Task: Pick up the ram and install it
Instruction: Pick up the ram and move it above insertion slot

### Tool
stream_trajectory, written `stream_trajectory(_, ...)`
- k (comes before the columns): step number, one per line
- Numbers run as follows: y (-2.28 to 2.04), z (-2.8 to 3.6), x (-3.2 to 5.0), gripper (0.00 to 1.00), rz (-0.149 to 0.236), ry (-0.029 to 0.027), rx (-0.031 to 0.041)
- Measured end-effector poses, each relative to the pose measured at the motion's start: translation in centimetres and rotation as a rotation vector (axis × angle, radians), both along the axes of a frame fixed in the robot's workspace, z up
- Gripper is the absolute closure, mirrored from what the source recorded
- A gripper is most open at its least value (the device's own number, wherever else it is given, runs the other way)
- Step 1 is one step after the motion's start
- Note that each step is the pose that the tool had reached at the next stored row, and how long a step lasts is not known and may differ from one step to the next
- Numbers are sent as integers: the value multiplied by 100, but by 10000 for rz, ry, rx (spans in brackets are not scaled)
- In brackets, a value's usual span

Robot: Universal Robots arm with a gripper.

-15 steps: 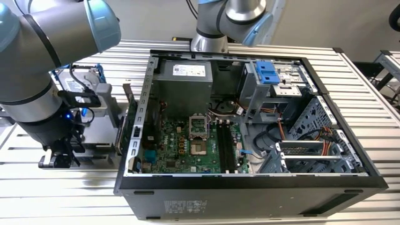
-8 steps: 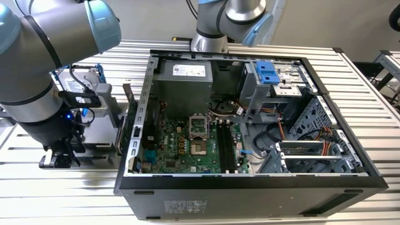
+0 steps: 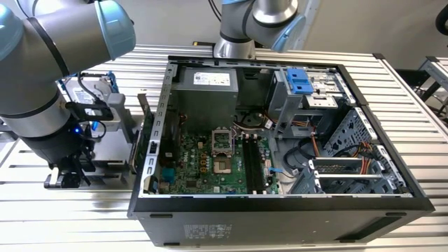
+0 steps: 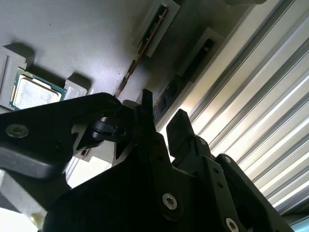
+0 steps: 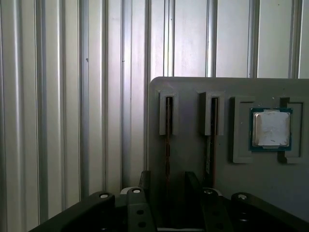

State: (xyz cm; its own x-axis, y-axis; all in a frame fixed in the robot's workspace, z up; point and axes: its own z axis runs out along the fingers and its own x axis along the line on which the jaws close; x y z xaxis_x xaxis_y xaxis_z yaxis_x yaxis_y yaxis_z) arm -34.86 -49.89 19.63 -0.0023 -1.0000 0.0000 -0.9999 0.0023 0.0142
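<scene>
Working on a slatted table (image 3: 63, 220) lying under the tray (image 5: 193, 96), with the open case (image 3: 280, 210) standing just beside the tray. Reaching down over the tray with the arm (image 3: 35, 94). Holding the gripper (image 5: 169, 176) low over the tray's slotted end, released: fingers (image 5: 145, 180) spread apart and gripping nothing. Straddling the ram (image 5: 168, 145), a thin stick standing on edge in the slot nearest the tray's side edge, not yet lifted and not yet in the case. Apparently clear of both fingers, going by the first wrist view; unable to tell about contact lower down. Leaving a second stick (image 5: 209, 145) in the next slot inward on the tray, just outside one finger, and a processor (image 5: 271, 128) lying flat in its pocket farther in from the tray's edge.

Judged to be at the grasp, with the rest of the task undone. To do it well: set the fingers square to the stick's long line, centre the stick in the gap for both to land together, sink deep enough toward the tray to take the board itself and not merely its top edge, and watch the finger beside the second stick to avoid nudging it. Close slowly and evenly, for fear of tilting or flexing so thin a board in the tray's slot.
</scene>
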Motion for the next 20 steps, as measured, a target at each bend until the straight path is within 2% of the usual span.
stream_trajectory(6, -5, -2, 0, 0, 0, -2, 28)
stream_trajectory(10, -28, -2, 0, 0, 0, 0, 157)
stream_trajectory(20, -28, -2, 0, 0, 0, 0, 167)
